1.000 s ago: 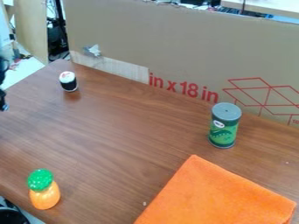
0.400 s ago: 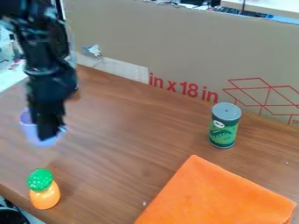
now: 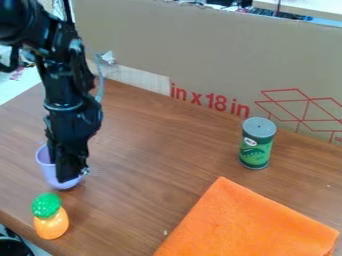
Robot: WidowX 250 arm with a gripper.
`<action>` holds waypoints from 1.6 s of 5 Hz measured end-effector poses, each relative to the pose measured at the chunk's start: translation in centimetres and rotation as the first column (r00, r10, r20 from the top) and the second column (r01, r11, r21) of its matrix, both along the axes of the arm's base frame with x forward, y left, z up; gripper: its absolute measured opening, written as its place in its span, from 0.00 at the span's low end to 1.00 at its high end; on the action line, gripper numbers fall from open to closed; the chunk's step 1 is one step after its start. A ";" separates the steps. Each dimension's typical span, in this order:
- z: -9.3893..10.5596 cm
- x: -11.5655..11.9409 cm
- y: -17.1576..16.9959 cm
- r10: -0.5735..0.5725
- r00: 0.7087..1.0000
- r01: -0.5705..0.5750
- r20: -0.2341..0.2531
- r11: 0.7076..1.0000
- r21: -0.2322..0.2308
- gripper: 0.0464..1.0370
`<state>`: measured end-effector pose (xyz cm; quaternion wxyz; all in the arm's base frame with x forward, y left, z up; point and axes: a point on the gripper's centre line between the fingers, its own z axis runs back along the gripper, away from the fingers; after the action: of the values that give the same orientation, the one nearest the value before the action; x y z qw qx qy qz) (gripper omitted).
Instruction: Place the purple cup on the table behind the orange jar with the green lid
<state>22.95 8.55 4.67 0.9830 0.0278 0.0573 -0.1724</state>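
Gripper [image 3: 70, 175] at lower left, clamped on purple cup [image 3: 49, 170], just behind pineapple toy [image 3: 51, 219] on counter [image 3: 143, 150].

The table [image 3: 153, 135] looks like wood or wood-grain laminate, smooth, with a soft satin sheen. The cloth [image 3: 240, 220] is matt fabric with a slightly fuzzy surface. The cup [image 3: 50, 172] looks like smooth plastic with a mild shine. Black, hard material with small bright highlights makes up the gripper [image 3: 73, 175] and the arm [image 3: 67, 90], apparently plastic or metal. The toy pineapple [image 3: 51, 225] looks like glossy plastic, smooth on its orange body and bumpy on its green top. The can [image 3: 255, 151] has a smooth printed side with a light gloss and a duller grey lid, plastic or metal. Behind, the board [image 3: 200, 55] is matt brown cardboard, with a paler, rougher-looking strip [image 3: 142, 80] low on its face.
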 end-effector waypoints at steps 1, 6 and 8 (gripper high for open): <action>-0.5 0.0 0.1 0.011 1.000 -0.011 -0.018 1.000 0.000 0.05; 5.8 0.4 -0.2 0.079 0.991 -0.068 0.107 0.992 -0.102 0.97; 8.1 -1.0 -3.8 -0.027 0.987 0.039 0.160 0.996 -0.074 0.97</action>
<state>21.99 4.71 12.72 0.9818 0.0045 -0.0282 -0.1879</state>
